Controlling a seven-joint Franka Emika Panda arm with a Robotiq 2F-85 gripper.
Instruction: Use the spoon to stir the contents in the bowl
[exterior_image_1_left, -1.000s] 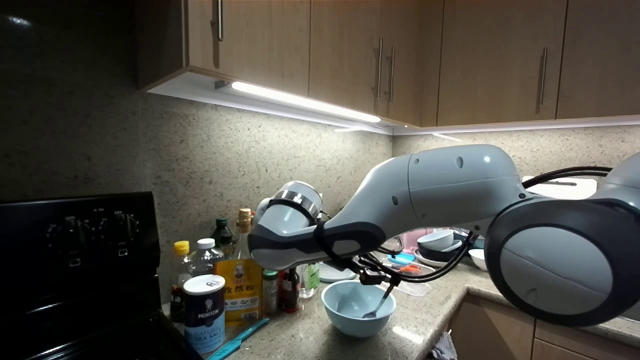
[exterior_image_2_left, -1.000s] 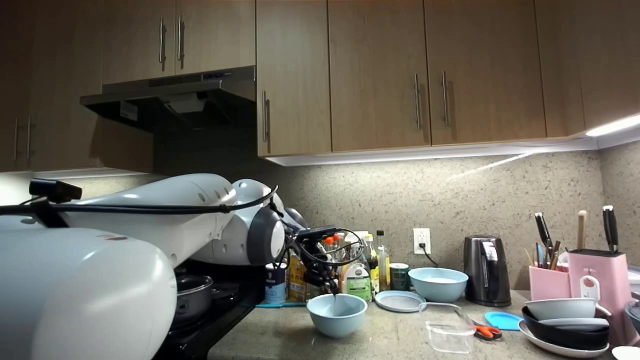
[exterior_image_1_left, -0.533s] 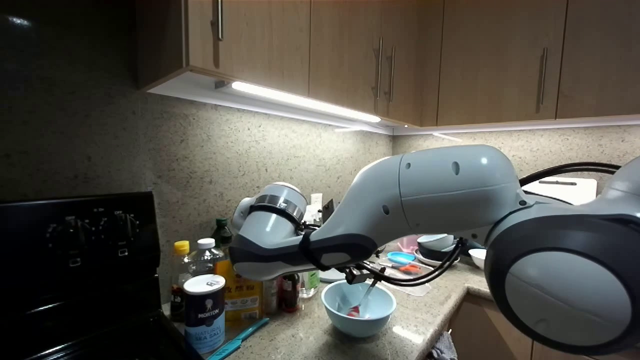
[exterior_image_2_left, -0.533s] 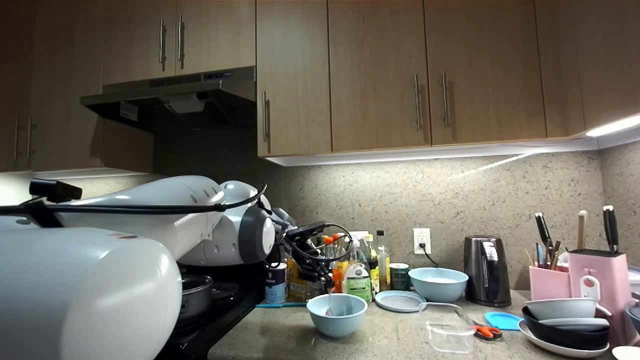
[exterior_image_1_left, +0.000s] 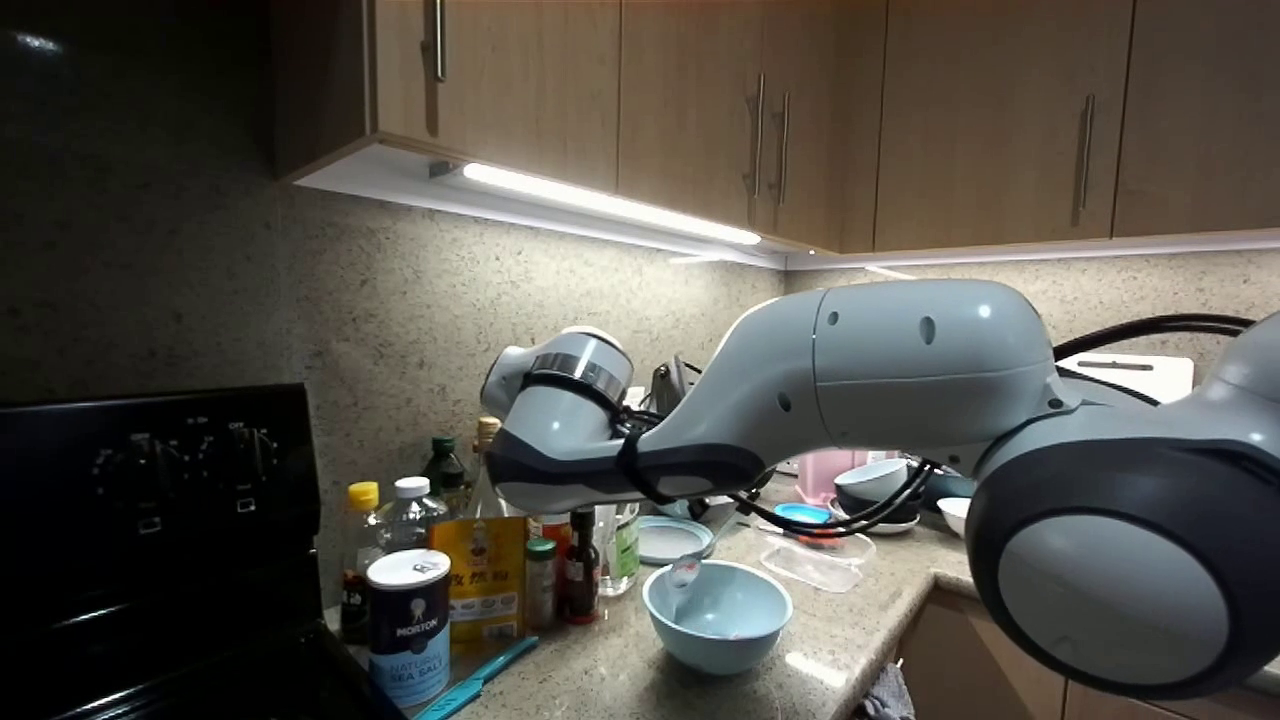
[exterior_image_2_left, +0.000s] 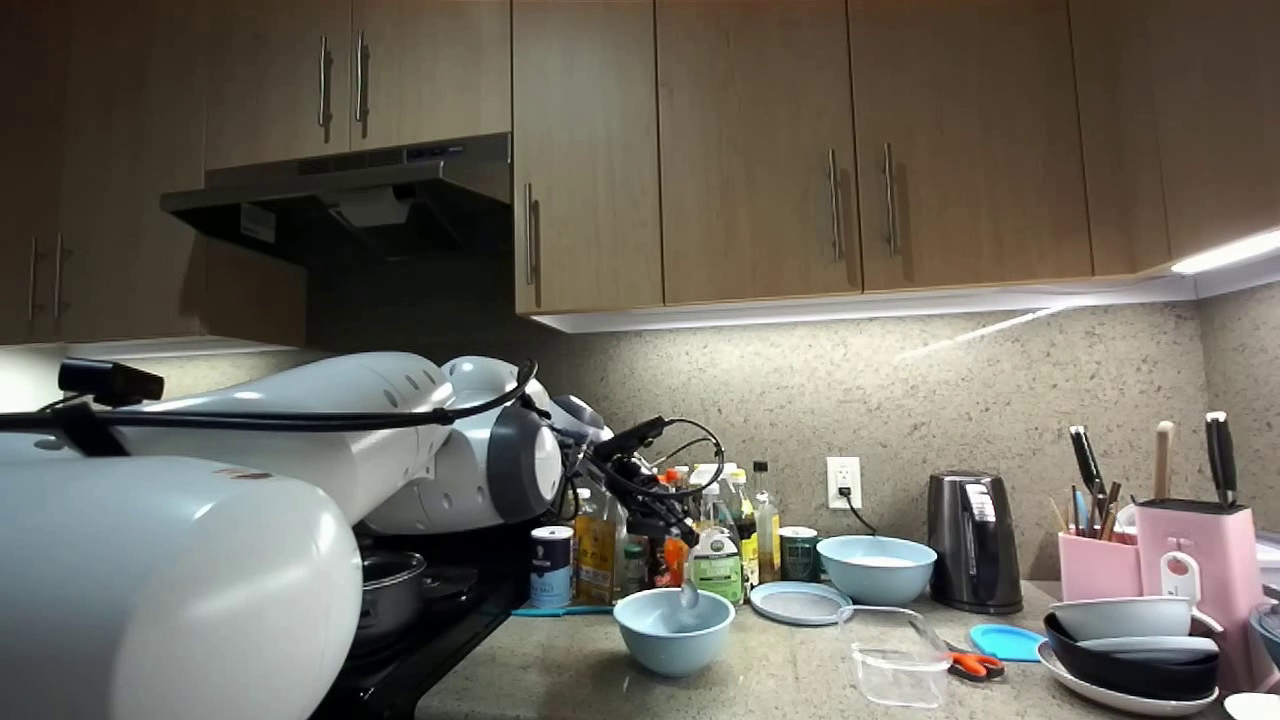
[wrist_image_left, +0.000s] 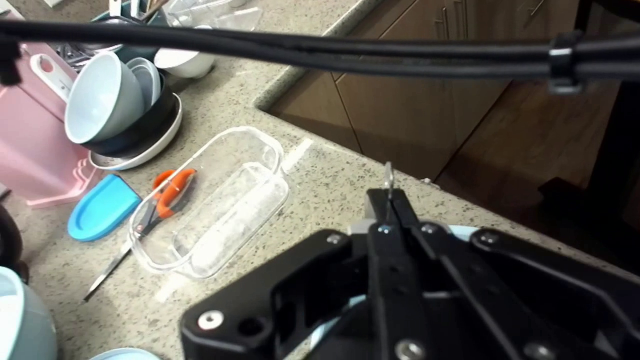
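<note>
**I hold a silvery metal spoon (exterior_image_1_left: 684, 571) at the rim of a wide round light-blue bowl (exterior_image_1_left: 716, 651)**

In the wrist view my black gripper (wrist_image_left: 390, 202) is closed down to almost no gap. My two fingers (wrist_image_left: 406, 210) press together on the spoon's thin handle, whose bright end pokes out past the tips.

The spoon's head shows in both exterior views, slanted, at the side of the rim toward a clear spray bottle with a green label (exterior_image_2_left: 717, 572). Whether it touches the bowl's wall, I cannot tell. Inside the bowl I make out a faint pinkish trace, too small to name.

The bowl stands upright on a speckled stone counter (exterior_image_1_left: 600, 690). Toward the stove are a navy-and-blue salt canister (exterior_image_1_left: 410, 640) and, lying just beside it, a long turquoise utensil (exterior_image_1_left: 478, 682).

On the bowl's other side, near a flat round plate (exterior_image_2_left: 800, 603), sits a clear rectangular plastic box (wrist_image_left: 230, 227); I see part of the orange-handled scissors (wrist_image_left: 176, 191) through its wall.
</note>
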